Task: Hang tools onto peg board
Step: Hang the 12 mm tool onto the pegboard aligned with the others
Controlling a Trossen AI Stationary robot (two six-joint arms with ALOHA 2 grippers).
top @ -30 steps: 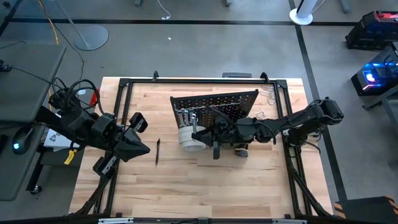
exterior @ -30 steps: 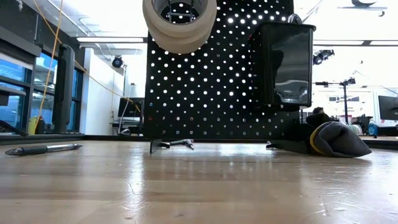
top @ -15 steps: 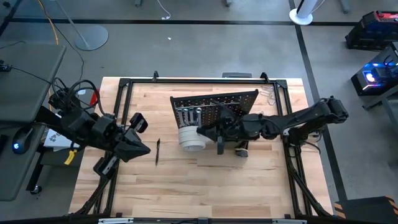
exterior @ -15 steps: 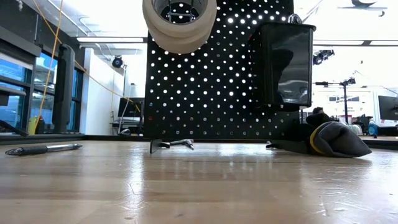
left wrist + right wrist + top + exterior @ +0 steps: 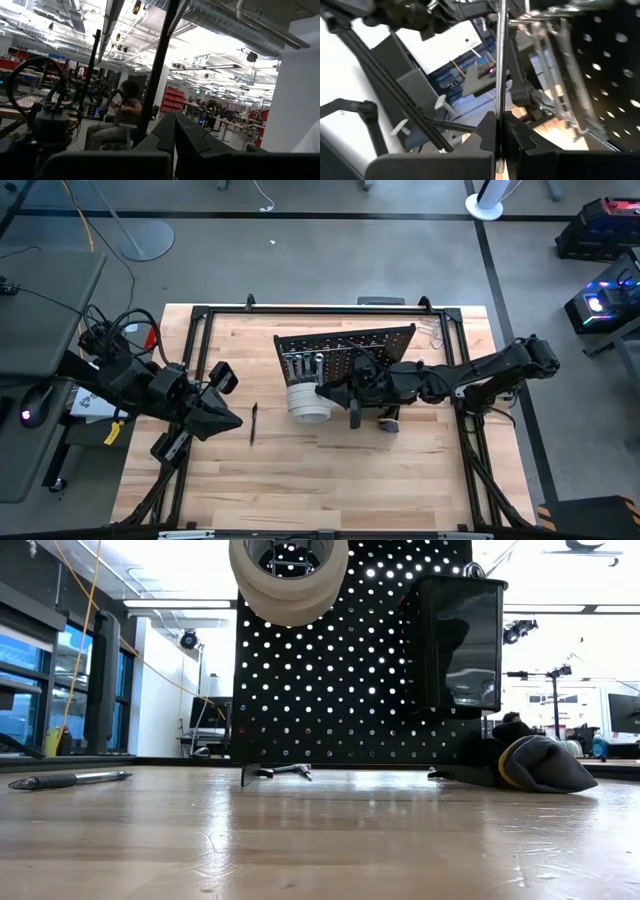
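Slim metal rod (image 5: 498, 75) pinched between my right gripper (image 5: 497, 142) jaws, pressed tight on it. In the right wrist view its long axis runs straight out from the fingertips, thin, bright, smooth. It lies close beside the face of the peg board (image 5: 350, 345).

The peg board is a black rectangular panel, dotted all over with small round holes, standing upright near the middle of the surface (image 5: 330, 470). From above it looks tilted back. Silver wrenches (image 5: 308, 365) hang on its front, long axes down. White tape rolls (image 5: 288, 575) hang at the upper left of the board in the low view, a thick matte ring. A glossy black bin (image 5: 462, 640) sits on the board's right part, box shaped.

A dark grey glove bundle (image 5: 535, 762) with a yellow edge lies soft and crumpled on the surface just beside the board's right foot. A dark pen (image 5: 253, 422) lies flat on the wood, well apart from the board, long axis running toward and away from the board's side. Surface is pale wood planks inside a black frame.

Left gripper (image 5: 225, 418) waits over the left edge of the surface, jaws pressed together, empty. In the left wrist view a seated person (image 5: 120, 117) shows far off in the room.
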